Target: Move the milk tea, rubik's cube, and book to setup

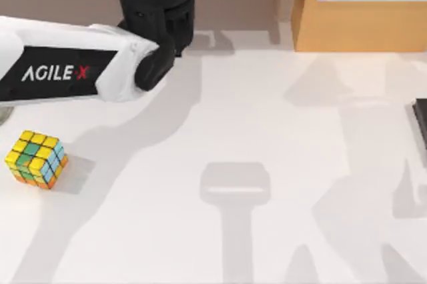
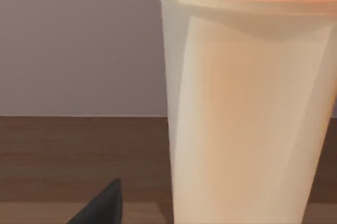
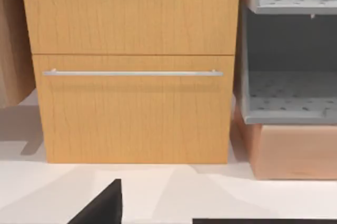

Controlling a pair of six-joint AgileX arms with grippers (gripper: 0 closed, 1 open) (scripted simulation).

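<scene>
The milk tea (image 2: 247, 103) stands upright on a brown shelf, close before my left gripper (image 1: 163, 14) — I cannot tell its grip. The rubik's cube (image 1: 37, 159) sits at the table's (image 1: 267, 124) left edge — well apart.

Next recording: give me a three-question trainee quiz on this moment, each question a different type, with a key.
1. True or false: the rubik's cube lies on the white table near its left edge in the top view.
2. Multiple choice: in the left wrist view, what stands close in front of the camera on a brown wooden surface?
A. a book
B. a pale milk tea cup with a lid
C. a drawer handle
3. Short answer: in the right wrist view, what runs across the front of the wooden cabinet?

Key: 1 true. 2 B. 3 a horizontal metal handle bar.
</scene>
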